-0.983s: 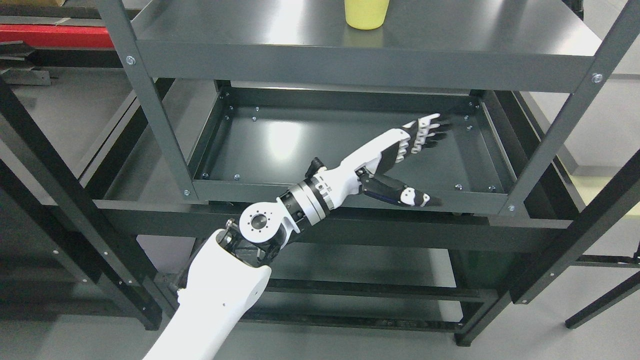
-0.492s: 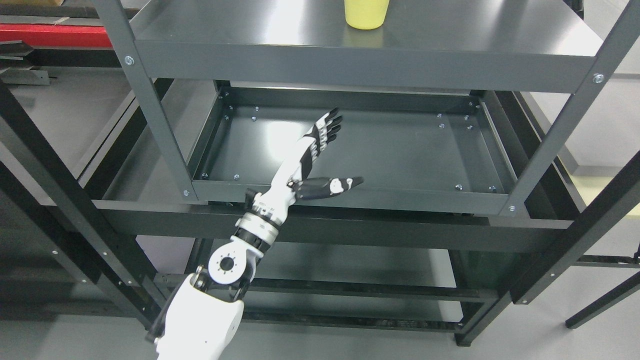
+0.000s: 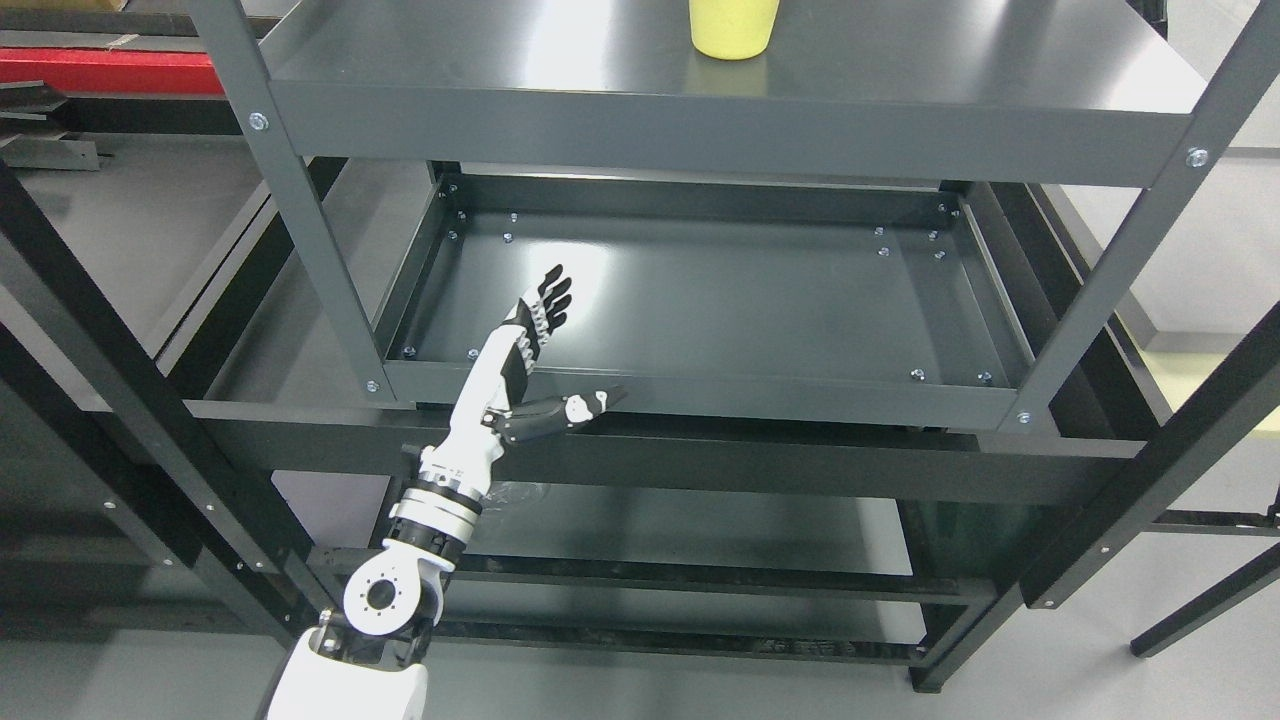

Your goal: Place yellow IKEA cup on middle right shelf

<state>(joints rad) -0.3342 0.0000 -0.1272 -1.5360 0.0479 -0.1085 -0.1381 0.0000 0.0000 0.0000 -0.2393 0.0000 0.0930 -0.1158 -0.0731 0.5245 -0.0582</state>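
The yellow cup [image 3: 733, 28] stands upright on the upper shelf [image 3: 900, 70] of the dark grey metal rack, at the top edge of the head view, so only its lower part shows; it sits a little right of the picture's middle, back from the shelf's front lip, with nothing touching it. Below it lies the tray-like shelf [image 3: 750, 300], a shallow rimmed pan with small bolts along its edges and a bright patch of reflected light on its left half. The left hand [image 3: 530, 355] is well below and to the left of the cup, in front of the near-left part of that lower shelf. Its fingers [image 3: 548, 295] are straight and held together, pointing up and away over the front rim, while the thumb [image 3: 570, 408] sticks out sideways to the right along the front rail; the hand is spread apart and holds nothing. Its forearm [image 3: 440, 500] rises from the lower left, with the white upper arm cut off by the bottom edge. The grey floor [image 3: 1150, 680] shows beneath the rack frame.
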